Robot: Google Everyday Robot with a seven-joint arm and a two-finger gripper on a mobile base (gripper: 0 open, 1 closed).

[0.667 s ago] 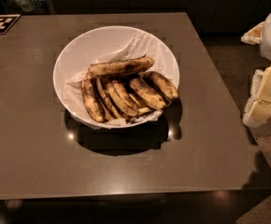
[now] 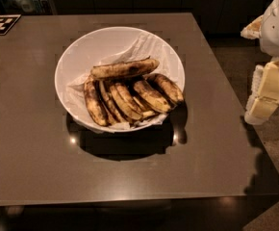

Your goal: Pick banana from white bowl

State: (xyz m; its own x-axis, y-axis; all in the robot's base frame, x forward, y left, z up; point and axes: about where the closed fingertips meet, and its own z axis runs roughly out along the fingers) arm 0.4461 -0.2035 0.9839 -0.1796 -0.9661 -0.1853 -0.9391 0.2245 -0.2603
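One banana lies across shorter bananas in white bowl.
Gripper beside table's right edge; it is open and empty.

Shows a glossy, smooth white bowl lined with crumpled matt paper; dull blotched skin on the banana; a smooth, faintly reflective table; a matt, plastic-looking gripper beside the table's right edge.

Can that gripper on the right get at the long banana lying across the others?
Probably yes. The gripper hangs past the right edge of the table, apart from the white bowl. The banana lies uncovered on top of the shorter bananas, and nothing stands between it and the gripper.
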